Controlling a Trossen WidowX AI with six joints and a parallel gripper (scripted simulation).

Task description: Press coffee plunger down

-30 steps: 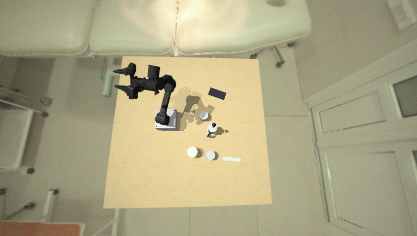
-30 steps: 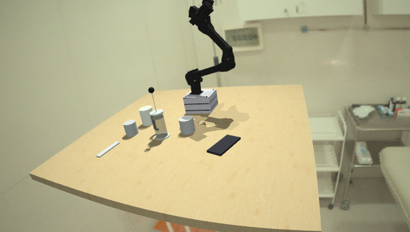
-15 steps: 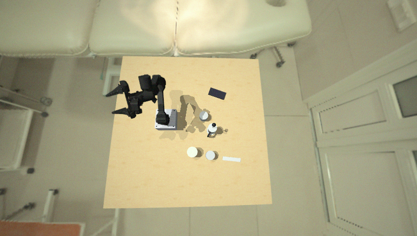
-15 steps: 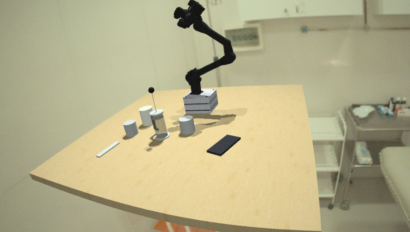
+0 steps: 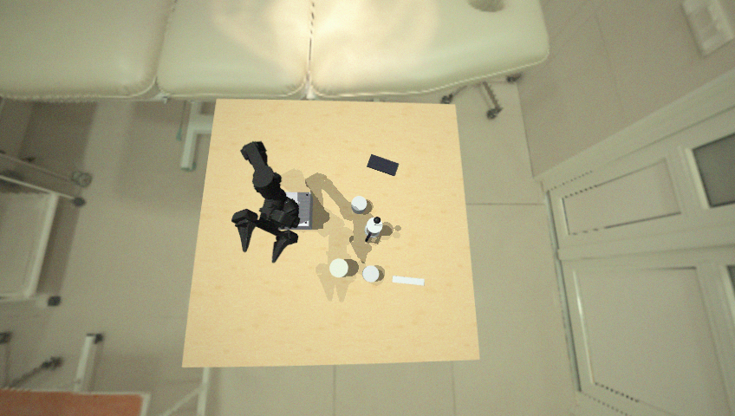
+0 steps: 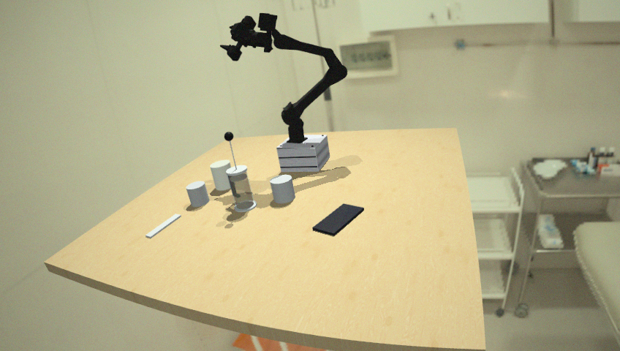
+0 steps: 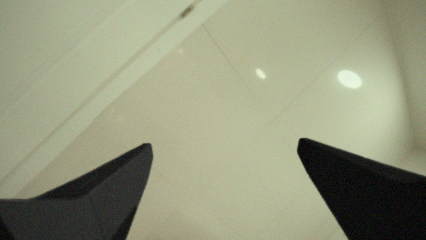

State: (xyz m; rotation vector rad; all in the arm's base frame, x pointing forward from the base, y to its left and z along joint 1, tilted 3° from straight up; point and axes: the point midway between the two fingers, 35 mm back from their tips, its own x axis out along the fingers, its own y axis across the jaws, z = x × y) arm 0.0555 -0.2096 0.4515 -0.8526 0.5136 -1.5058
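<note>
Raised plunger knob [image 6: 229, 136] in exterior view; wrist view only claw [image 7: 225, 165] fingertips.

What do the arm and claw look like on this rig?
The arm is matte black all over, slim links joined by rounded joints, on a grey-and-white slatted base. The claw has two black, wedge-shaped fingers tapering to points. No cables or markings show.
</note>
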